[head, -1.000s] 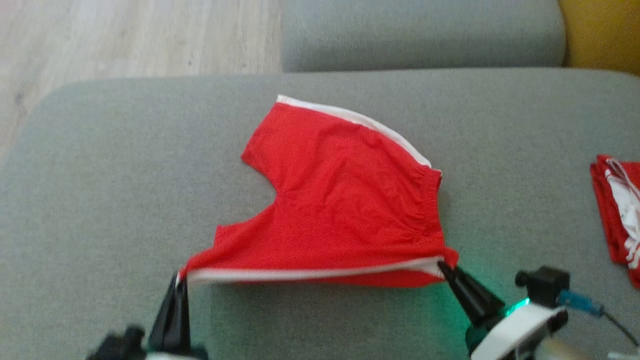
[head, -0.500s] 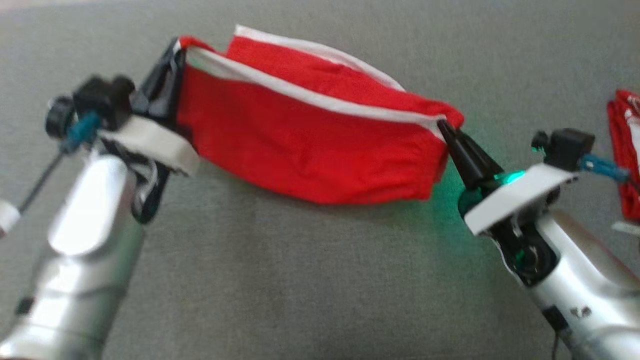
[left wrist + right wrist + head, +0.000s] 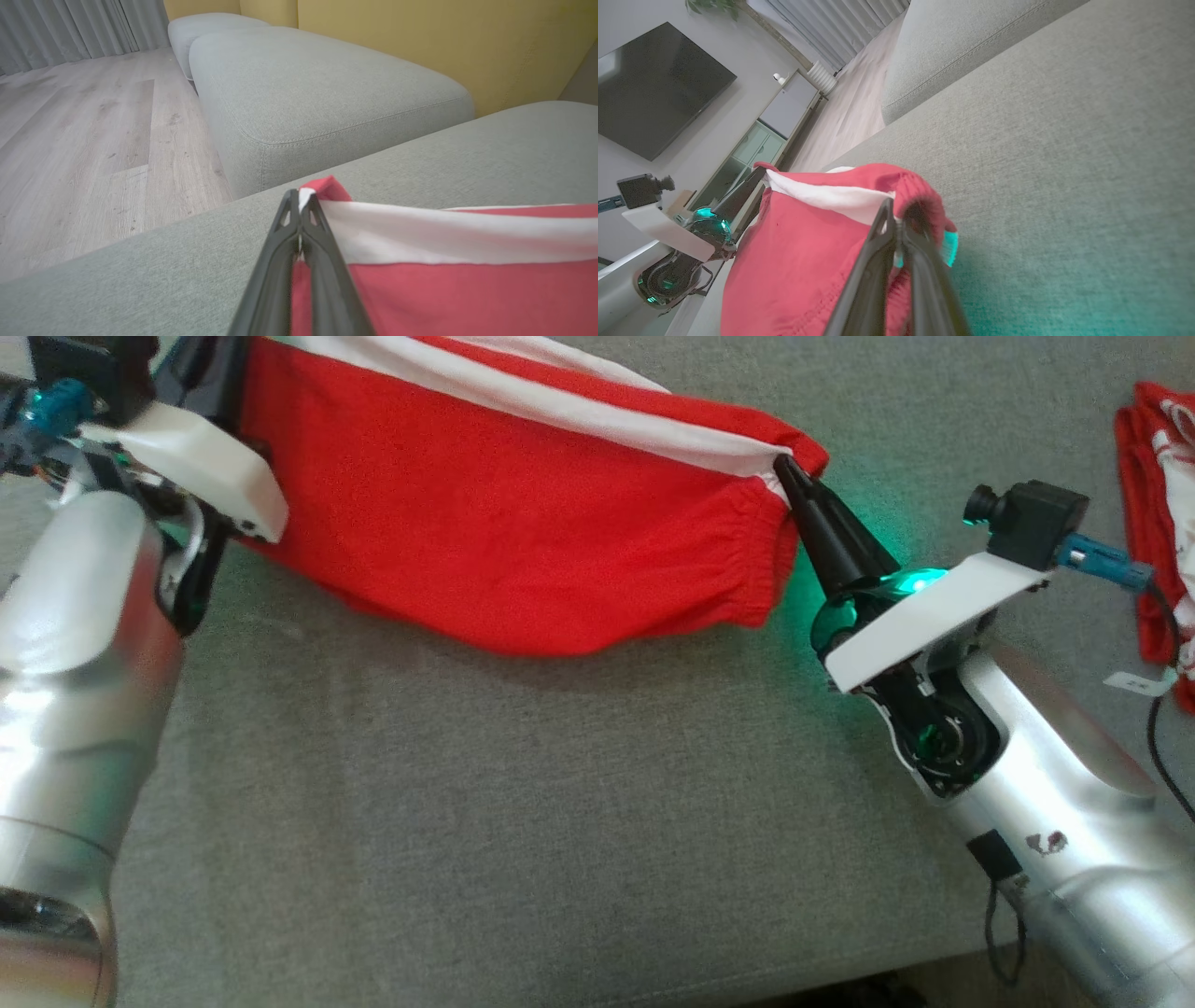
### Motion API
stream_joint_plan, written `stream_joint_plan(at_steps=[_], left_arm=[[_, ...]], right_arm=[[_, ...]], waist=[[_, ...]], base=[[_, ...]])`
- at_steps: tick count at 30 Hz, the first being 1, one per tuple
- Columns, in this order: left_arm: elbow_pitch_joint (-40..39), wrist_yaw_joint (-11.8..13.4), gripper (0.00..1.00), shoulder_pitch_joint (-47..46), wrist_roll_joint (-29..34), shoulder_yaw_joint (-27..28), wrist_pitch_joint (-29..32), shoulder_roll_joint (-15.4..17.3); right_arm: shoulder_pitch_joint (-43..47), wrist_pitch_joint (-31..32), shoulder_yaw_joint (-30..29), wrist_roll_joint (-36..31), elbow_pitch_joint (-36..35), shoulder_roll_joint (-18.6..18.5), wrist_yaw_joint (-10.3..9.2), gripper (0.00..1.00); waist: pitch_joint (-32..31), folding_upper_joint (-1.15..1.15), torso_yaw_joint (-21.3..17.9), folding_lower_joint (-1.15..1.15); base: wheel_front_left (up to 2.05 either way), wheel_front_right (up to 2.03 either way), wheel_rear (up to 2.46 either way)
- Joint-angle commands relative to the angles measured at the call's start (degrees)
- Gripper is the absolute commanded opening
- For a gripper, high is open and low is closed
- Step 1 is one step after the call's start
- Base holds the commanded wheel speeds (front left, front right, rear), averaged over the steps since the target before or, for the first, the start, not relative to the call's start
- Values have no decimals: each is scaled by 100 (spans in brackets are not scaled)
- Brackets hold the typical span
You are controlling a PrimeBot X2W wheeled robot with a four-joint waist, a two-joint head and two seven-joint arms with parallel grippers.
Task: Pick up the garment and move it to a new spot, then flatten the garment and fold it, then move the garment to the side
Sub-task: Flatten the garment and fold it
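Slippage at the left corner is the first worry: the left gripper [image 3: 299, 198], fingers pressed together on the white-banded corner of the garment [image 3: 523, 523], bites only the very edge of the cloth, and a sharp pull would likely tug it free. Between the two arms the garment hangs lifted and stretched over the grey cushion [image 3: 560, 803], its lower fold sagging close to the fabric below (perhaps brushing it, I cannot tell). Carried low, that fold could drag and bunch, which would spoil the flattening to come. At the right, the right gripper [image 3: 789, 476] is likewise clamped shut on the waistband end, a narrow pinch beside the elastic. If the arms spread apart, the taut band may pop out of one grip. Far right lies a second red garment [image 3: 1153, 504], well apart, yet a swing that way could snag it.
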Motion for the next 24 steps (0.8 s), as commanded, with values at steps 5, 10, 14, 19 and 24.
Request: stream_joint_plan(at_steps=[5, 10, 14, 19, 24], left_arm=[[358, 63, 0, -490, 81, 96, -226, 268], [726, 74, 26, -586, 76, 61, -464, 101], [944, 63, 100, -551, 26, 34, -618, -44], [1109, 77, 100, -334, -58, 118, -788, -64], [938, 207, 100, 167, -215, 452, -839, -48]], right_arm=[[-83, -237, 182, 63, -19, 105, -4, 0], [-144, -494, 283, -12, 144, 143, -4, 27], [-120, -655, 282, -68, 319, 157, -4, 100], [-7, -811, 176, -197, 569, 143, -4, 100], [161, -919, -244, -743, 933, 70, -4, 100]], waist=[[128, 0, -131, -1], [111, 0, -140, -1], [35, 0, -93, -1], [-169, 0, -41, -1], [-451, 0, 0, -1]], base=[[0, 0, 0], [0, 0, 0], [0, 0, 0], [0, 0, 0], [0, 0, 0]])
